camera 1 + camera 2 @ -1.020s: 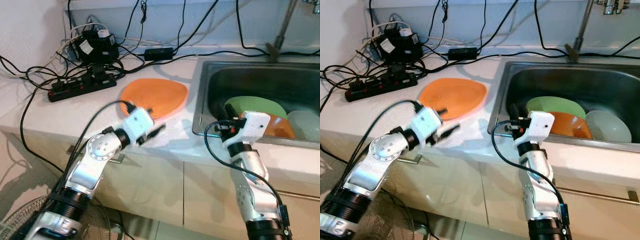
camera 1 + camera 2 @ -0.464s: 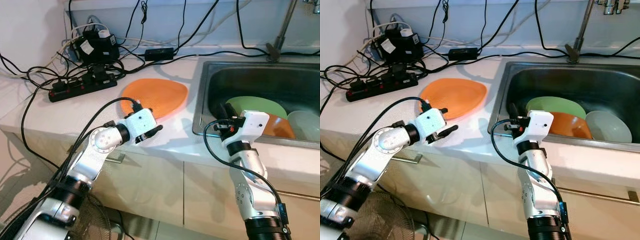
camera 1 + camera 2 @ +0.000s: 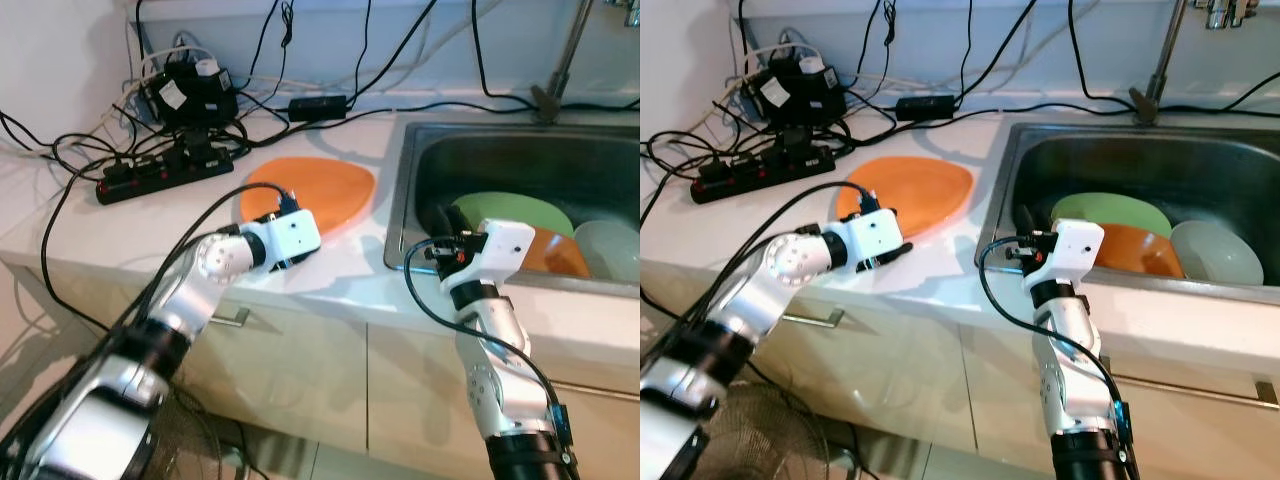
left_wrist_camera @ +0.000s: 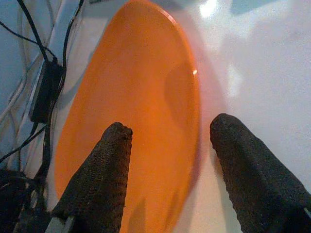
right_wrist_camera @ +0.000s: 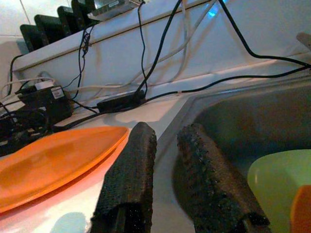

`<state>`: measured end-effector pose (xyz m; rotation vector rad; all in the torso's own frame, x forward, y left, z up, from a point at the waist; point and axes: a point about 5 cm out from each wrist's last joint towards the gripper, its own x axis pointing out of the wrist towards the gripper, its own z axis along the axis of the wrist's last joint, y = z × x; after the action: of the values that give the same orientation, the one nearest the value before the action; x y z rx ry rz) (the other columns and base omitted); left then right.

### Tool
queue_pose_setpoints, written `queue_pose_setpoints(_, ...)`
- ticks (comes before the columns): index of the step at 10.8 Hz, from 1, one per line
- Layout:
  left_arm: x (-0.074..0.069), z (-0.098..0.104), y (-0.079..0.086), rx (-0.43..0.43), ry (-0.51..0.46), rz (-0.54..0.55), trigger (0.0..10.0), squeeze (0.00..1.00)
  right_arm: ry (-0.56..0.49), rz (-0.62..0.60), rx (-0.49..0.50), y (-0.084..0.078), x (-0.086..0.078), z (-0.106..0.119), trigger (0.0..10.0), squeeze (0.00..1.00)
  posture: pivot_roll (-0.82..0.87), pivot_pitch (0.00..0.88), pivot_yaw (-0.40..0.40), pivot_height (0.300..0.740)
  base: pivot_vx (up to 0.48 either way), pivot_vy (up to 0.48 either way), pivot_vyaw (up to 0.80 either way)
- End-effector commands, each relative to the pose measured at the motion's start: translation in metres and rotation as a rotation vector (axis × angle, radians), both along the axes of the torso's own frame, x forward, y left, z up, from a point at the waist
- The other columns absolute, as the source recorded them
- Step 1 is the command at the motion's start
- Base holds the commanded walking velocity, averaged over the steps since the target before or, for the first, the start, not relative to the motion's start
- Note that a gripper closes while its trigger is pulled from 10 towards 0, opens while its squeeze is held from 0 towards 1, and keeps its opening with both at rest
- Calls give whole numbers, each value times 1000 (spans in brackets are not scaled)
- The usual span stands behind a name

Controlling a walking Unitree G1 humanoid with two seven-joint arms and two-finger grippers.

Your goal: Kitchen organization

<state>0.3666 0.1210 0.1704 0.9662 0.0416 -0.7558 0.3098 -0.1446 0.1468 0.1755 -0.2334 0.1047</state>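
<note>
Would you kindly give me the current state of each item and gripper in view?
Orange plate: flat on the counter, ungrasped.
Left gripper: open, over the orange plate's near edge.
Right gripper: slightly open, empty, at the sink's edge.
Green plate: in the sink.
Orange bowl: in the sink.

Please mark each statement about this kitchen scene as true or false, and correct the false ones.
1. The orange plate lies on the counter, beside the sink. True.
2. The left gripper is shut on the plate's rim. False: its fingers stand open, one above the plate and one past its edge, not yet closed on it.
3. The sink holds a green plate. True; an orange dish and a pale bowl lie beside it.
4. The right gripper holds the green plate. False: it hangs at the sink's front left corner and holds nothing.
5. A black power strip with cables lies on the counter behind the orange plate. True.
</note>
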Motion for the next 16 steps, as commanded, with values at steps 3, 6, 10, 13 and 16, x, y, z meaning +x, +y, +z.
queue_pose_setpoints(3, 8, 2, 3, 73, 1, 14, 10000, 0, 4, -1, 3, 3, 3, 1, 10000, 0, 40, 0, 157, 740, 0, 0, 0)
queue_pose_setpoints(6, 13, -2, 1, 160, -9, 13, 10000, 0, 2, 3, 4, 4, 5, 2, 10000, 0, 41, 0, 156, 740, 0, 0, 0)
queue_pose_setpoints(10, 18, -17, -8, 232, -20, 72, 10000, 0, 2, 2, 5, 4, 6, 2, 10000, 0, 32, 0, 157, 740, 0, 0, 0)
queue_pose_setpoints(13, 21, -22, -14, 226, -37, 110, 0, 0, 5, 0, 8, 4, 6, 2, 10000, 0, 32, 0, 156, 740, 0, 0, 0)
queue_pose_setpoints(16, 20, -25, -16, 213, -26, 96, 0, 0, 10, 0, 8, 5, 5, 1, 10000, 0, 32, 0, 159, 740, 0, 0, 0)
